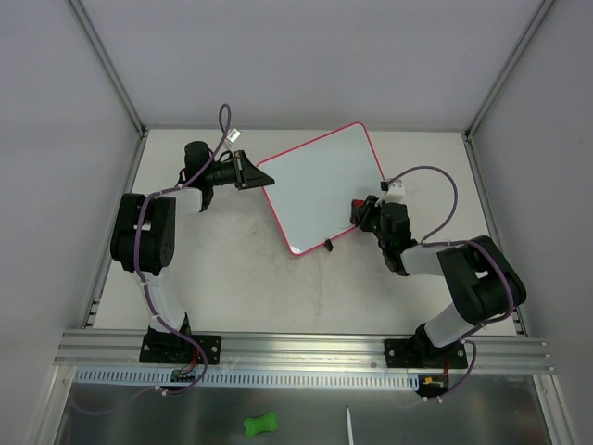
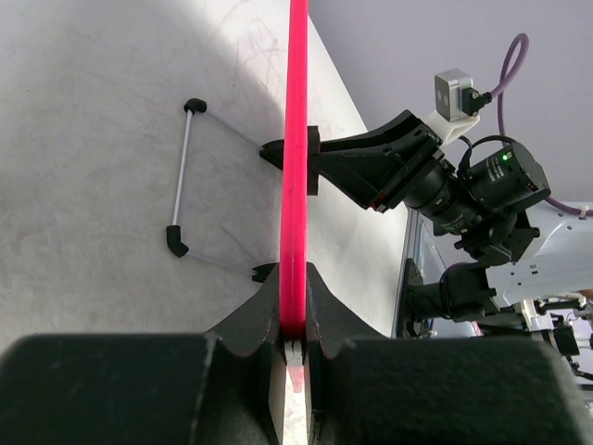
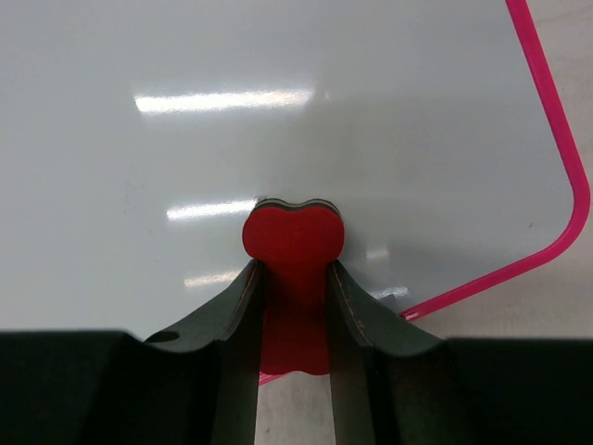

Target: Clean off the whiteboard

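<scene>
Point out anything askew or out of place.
The whiteboard sits askew, at an angle to the table's edges, the left gripper shut on its pink frame. The right gripper holds a red heart-shaped eraser against it. A green object and a thin white stick lie past the rail, off the table.

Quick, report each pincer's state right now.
Left pincer: shut on the whiteboard, clamping its pink edge.
Right pincer: shut on the red eraser, over the board's white face.
</scene>
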Available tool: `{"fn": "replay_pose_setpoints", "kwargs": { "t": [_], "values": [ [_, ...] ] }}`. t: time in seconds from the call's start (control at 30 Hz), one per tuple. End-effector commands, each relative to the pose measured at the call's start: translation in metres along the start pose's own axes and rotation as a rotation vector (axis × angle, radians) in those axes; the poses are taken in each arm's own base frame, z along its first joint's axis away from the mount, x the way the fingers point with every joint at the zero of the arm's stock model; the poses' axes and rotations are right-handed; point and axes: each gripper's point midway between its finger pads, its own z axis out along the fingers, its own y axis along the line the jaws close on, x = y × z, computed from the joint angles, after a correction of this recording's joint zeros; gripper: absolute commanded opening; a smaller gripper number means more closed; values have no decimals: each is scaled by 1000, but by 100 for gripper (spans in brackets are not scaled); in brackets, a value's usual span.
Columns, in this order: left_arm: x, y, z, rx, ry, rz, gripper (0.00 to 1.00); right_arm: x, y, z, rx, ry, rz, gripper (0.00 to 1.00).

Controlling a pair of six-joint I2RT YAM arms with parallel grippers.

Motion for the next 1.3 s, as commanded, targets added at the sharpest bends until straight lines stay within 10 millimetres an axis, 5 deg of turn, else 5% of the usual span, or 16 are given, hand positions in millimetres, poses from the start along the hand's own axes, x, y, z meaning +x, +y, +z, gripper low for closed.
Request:
{"fn": "replay_pose_setpoints", "kwargs": {
  "t": [0.0,0.53,1.27],
  "values": [
    [7,-10,1,29,44,20,0,36,-5,-5,-5,98,-37,0],
    [8,-10,1,30,47,17,0,60,24,-14,-54,91,-51,0],
    [10,-12,3,33,55,15,0,77,98,-16,-207,79,-215,0]
  ]
}}
